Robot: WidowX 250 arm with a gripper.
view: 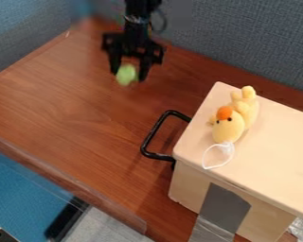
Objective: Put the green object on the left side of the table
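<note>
The black gripper [129, 75] hangs over the upper middle of the brown wooden table [72, 108], in front of the grey-blue partition. A small, rounded green object [126, 74] sits between its fingertips, and the gripper is shut on it. The object appears held above the tabletop, to the upper left of the pale box. Its underside and exact height over the wood cannot be told.
A pale box [274, 142] with a black handle [155, 134] on its left side stands at the right. A yellow plush duck [230, 127] lies on top. Partitions [243, 38] border the table's back and left; its front edge runs along the lower left.
</note>
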